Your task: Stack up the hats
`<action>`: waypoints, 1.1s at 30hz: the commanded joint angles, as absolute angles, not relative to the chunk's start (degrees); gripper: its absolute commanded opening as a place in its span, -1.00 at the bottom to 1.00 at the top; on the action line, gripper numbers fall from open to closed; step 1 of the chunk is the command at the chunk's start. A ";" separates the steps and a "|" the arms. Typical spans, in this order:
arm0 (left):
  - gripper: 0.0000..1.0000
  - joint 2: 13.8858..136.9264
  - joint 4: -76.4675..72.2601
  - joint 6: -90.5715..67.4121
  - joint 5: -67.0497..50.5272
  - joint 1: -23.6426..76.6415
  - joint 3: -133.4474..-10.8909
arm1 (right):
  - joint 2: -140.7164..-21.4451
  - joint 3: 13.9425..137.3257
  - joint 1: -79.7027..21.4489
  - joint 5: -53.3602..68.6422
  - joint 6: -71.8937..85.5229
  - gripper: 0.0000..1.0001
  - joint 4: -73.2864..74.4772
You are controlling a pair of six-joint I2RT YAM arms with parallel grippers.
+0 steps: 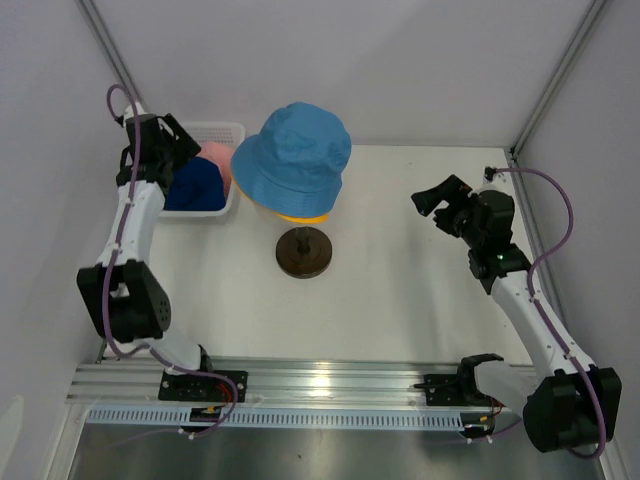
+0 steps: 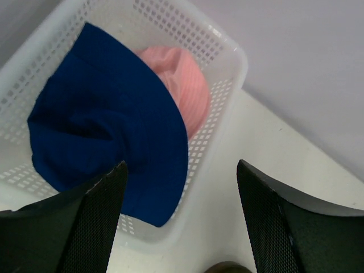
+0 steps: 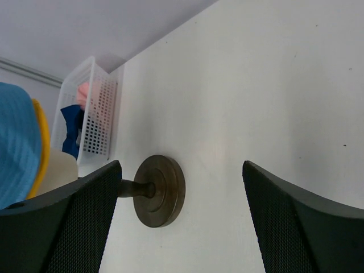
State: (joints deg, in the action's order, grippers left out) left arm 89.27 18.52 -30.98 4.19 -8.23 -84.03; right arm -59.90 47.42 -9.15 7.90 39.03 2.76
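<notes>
A light blue hat (image 1: 295, 155) sits over a yellow hat (image 1: 300, 214), whose brim alone shows, on the mannequin head at the table's middle back. The right wrist view shows the same light blue hat (image 3: 14, 142) and yellow hat (image 3: 41, 142) at its left edge. A dark navy hat (image 1: 195, 185) and a pale pink hat (image 1: 217, 160) lie in the white basket (image 1: 225, 128) at back left. My left gripper (image 1: 168, 145) hovers open above that basket. In its wrist view the left gripper (image 2: 182, 165) holds nothing, above the navy hat (image 2: 108, 131) and pink hat (image 2: 182, 85). My right gripper (image 1: 440, 200) stands open and empty, right of the head.
The mannequin's dark brown round base (image 1: 304, 252) stands on the white table, seen also as the base (image 3: 162, 190) in front of the right gripper (image 3: 182, 165). The basket (image 2: 227, 62) sits against the back left wall. Metal frame posts rise at both back corners.
</notes>
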 commanded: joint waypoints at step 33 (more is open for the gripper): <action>0.38 117.68 26.99 -20.92 4.49 -13.27 -97.65 | -78.57 56.34 -4.39 10.11 42.01 0.79 -7.64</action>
